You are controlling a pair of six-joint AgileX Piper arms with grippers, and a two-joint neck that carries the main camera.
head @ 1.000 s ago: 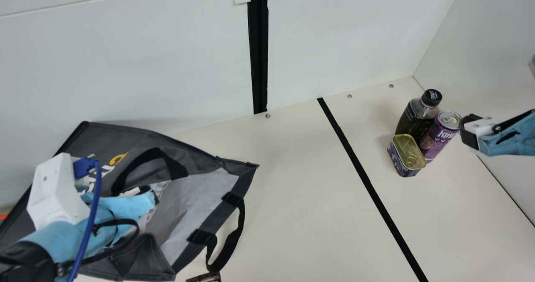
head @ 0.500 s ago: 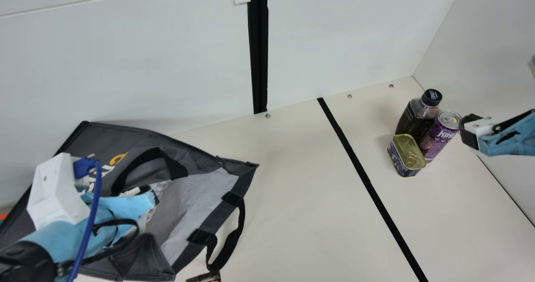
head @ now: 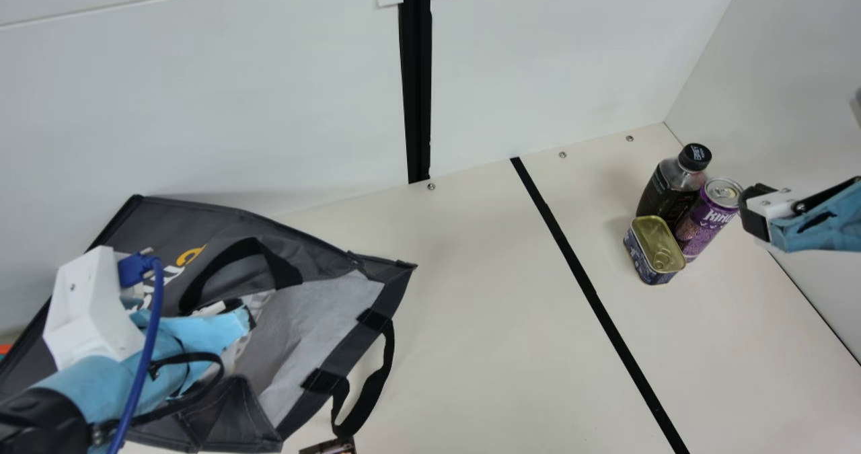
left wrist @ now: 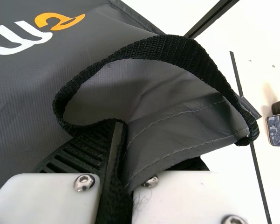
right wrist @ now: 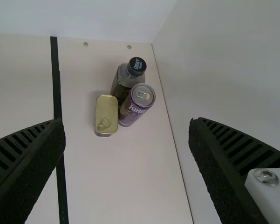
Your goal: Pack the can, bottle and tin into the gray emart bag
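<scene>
At far right: can, bottle and tin, grouped. Right gripper fingers spread. Can probably weighty, slick, dentable; grip mid-barrel, gently. Near left: gray emart bag, limp; left gripper pinches its rim, should limit sagging.

The purple can, the dark, black-capped bottle and the low, gold-topped tin stand close together at the main view's right, while the gray emart bag slumps, mouth open, at its left.
</scene>
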